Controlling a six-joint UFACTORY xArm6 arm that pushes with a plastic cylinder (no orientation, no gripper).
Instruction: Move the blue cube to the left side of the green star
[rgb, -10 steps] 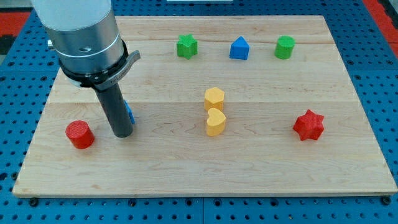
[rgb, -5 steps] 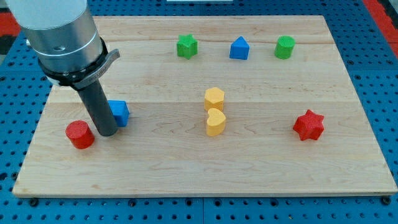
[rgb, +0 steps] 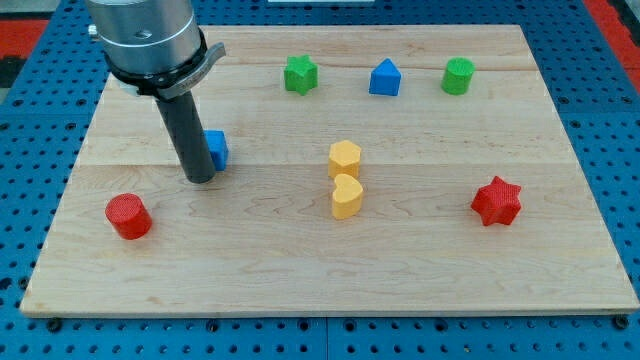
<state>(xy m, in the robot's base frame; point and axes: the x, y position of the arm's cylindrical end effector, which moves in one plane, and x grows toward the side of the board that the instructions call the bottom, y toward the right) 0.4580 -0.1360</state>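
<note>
The small blue plastic cube (rgb: 216, 149) has been shifted toward 1 o'clock across the pale wooden tabletop (rgb: 420, 260) within the last half second, with my tip (rgb: 199, 179) pressed at its 8 o'clock side. No claw is fitted. The green plastic star (rgb: 299, 74) remains well apart at 1 o'clock; further pushing is judged necessary.

my tip (rgb: 200, 178) touches the blue cube (rgb: 217, 150) at its lower left, far from the green star (rgb: 299, 74).
</note>
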